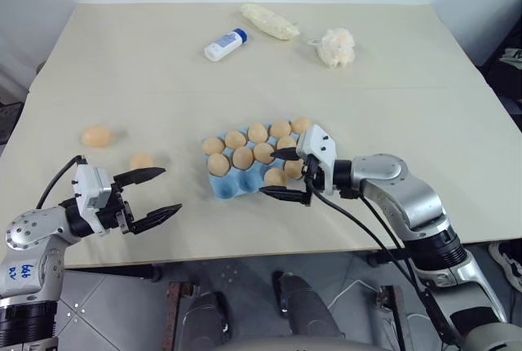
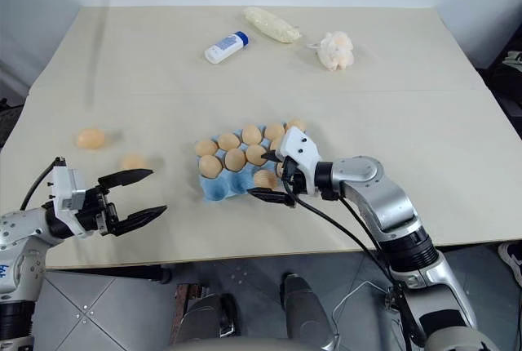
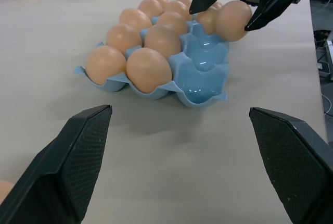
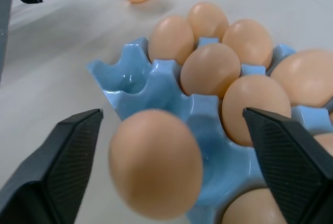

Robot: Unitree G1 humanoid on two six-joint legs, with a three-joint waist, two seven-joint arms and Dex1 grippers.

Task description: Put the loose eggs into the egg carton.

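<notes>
The light blue egg carton [image 1: 232, 186] lies at the middle of the table with several tan eggs [image 1: 242, 157] in its cups. My right gripper [image 1: 267, 173] is open at the carton's near right side. One egg [image 4: 155, 162] sits between its spread fingers over the front row, touching neither finger; I cannot tell whether it rests in a cup. Two loose eggs lie on the table to the left, one [image 1: 96, 135] farther out and one [image 1: 142, 159] just beyond my left gripper [image 1: 170, 190]. That gripper is open and empty, pointing toward the carton [image 3: 203, 86].
At the far side of the table lie a white bottle with a blue cap [image 1: 225, 45], a lumpy cream bag [image 1: 269, 21] and a pale fluffy lump [image 1: 336, 46]. The table's front edge [image 1: 245, 255] runs just below both grippers.
</notes>
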